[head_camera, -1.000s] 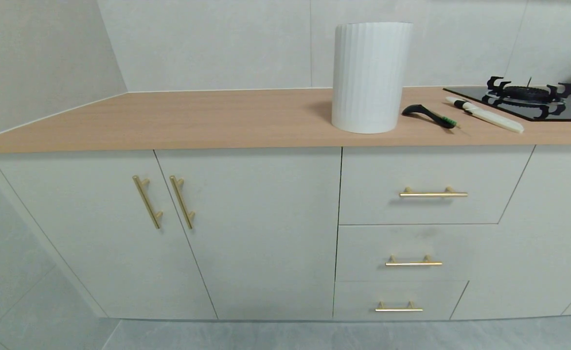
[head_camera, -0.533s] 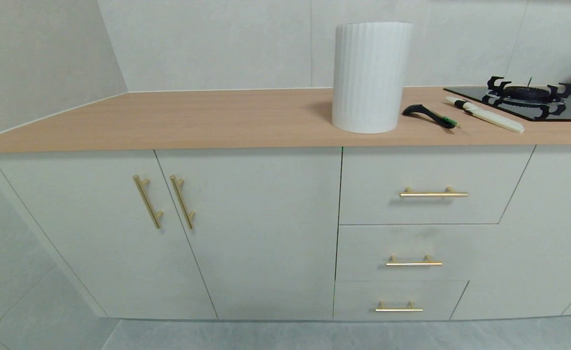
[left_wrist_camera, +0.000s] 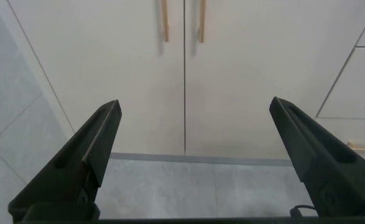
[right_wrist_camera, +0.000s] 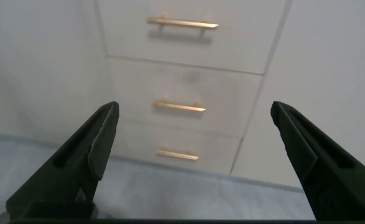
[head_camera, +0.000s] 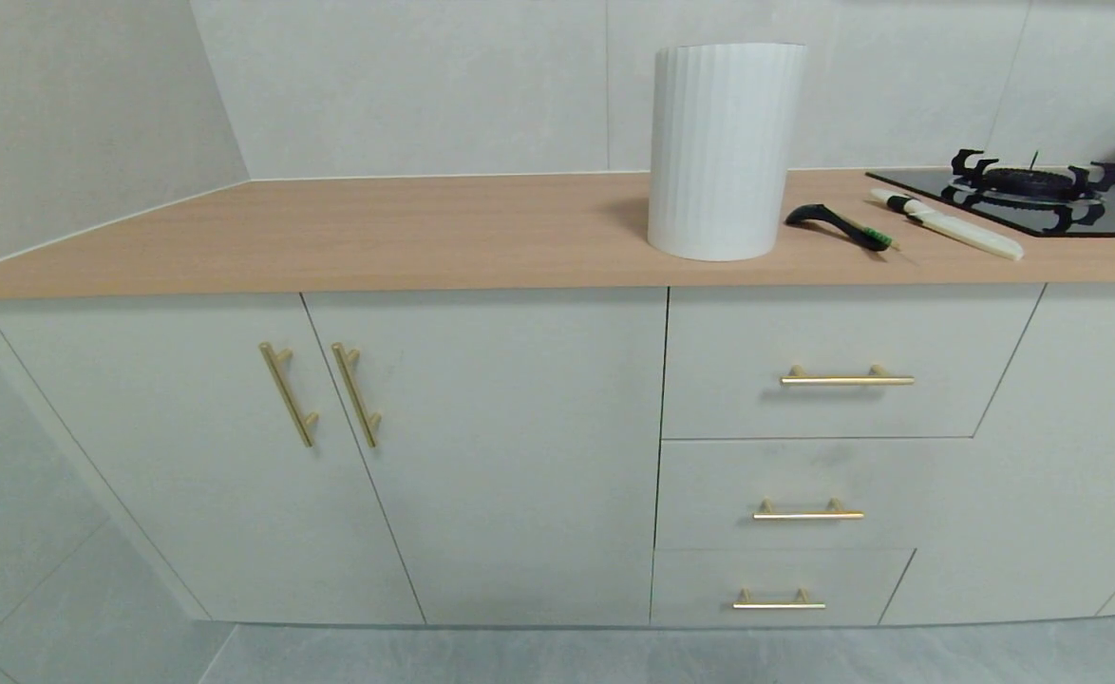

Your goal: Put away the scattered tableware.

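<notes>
Right claw rising since earlier, peeler and knife lying right of holder on counter, left claw and right claw hanging spread wide, empty.

The wooden countertop carried a white ribbed container; to its right lay a black peeler and a white knife; a hob sat far right.

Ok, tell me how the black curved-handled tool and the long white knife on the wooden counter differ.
The black curved-handled tool is dark and bent, with a green tip; the long white knife is pale and straight. The knife is longer. The tool lies nearer the white ribbed cylinder, the knife nearer the black hob. Both lie flat on the wooden counter, slanted the same way.
</notes>
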